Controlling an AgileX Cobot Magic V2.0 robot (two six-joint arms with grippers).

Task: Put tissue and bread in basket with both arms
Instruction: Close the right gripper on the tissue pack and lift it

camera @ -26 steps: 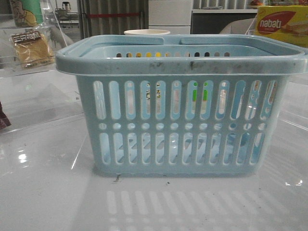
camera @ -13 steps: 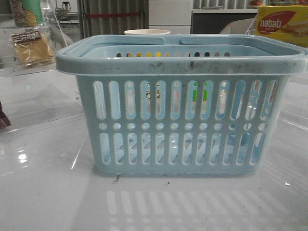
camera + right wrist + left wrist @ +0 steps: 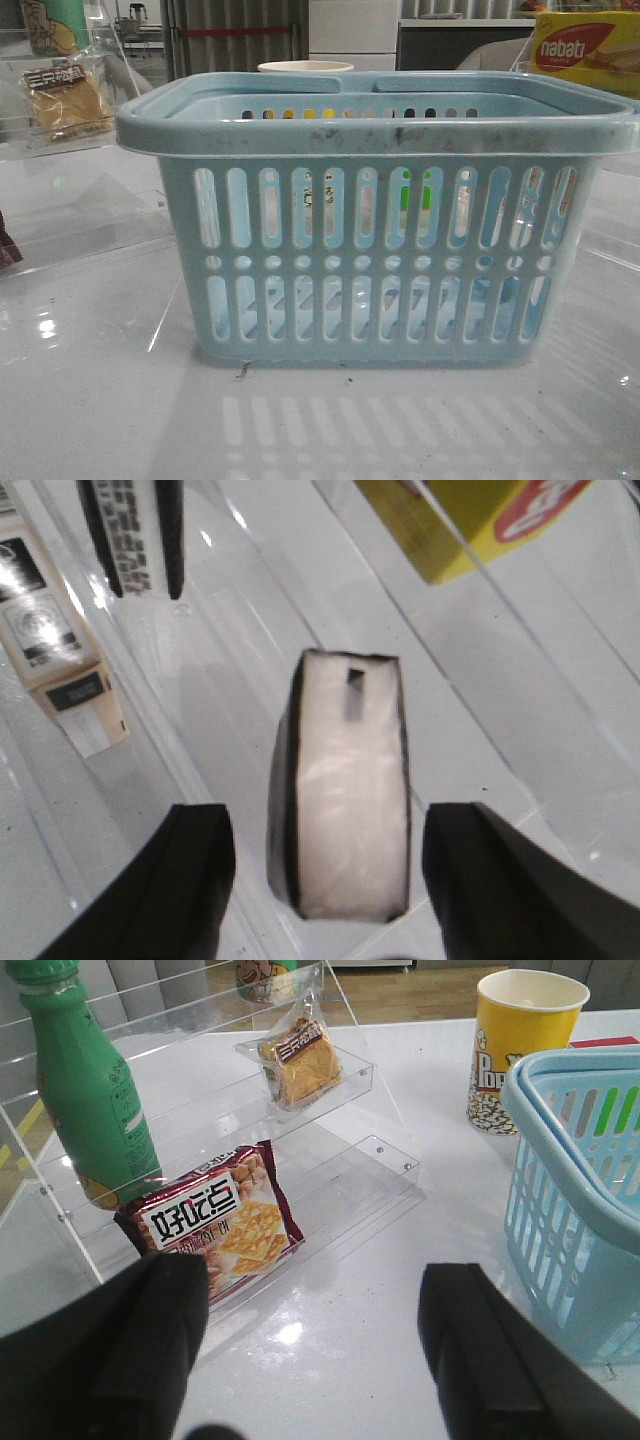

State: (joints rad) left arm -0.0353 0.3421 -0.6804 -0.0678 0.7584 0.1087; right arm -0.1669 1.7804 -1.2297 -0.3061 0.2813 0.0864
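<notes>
Two claws show only in their own wrist views, and both stand wide open with nothing gripped between their fingers. The left claw [image 3: 315, 1345] hovers over the glossy white table [image 3: 330, 1320], its dark fingers [image 3: 480, 1350] spread to either side of bare surface near a clear acrylic stepped shelf [image 3: 385, 1150]. On an upper step of that shelf lies the golden-brown bread in a clear plastic packet with a black-and-white label strip [image 3: 300, 1060], propped at a slant with its label end uppermost and its long axis running up the step. A red-brown cracker packet [image 3: 215, 1225] leans on a lower step beside a green plastic bottle [image 3: 90, 1100]. The large light-blue slotted plastic basket [image 3: 375, 255] stands upright in the middle of the table, handles folded down along its scuffed rim, and a yellow paper popcorn cup [image 3: 520, 1050] stands just beyond its far side. The right claw [image 3: 330, 880] brackets the small whitish soft tissue pack with black edging [image 3: 345, 810], which lies on a clear shelf with its long axis running straight away from the claw; the fingers [image 3: 190, 875] flank its long sides without touching it. A yellow-and-red box [image 3: 470, 520] sits beyond it.
</notes>
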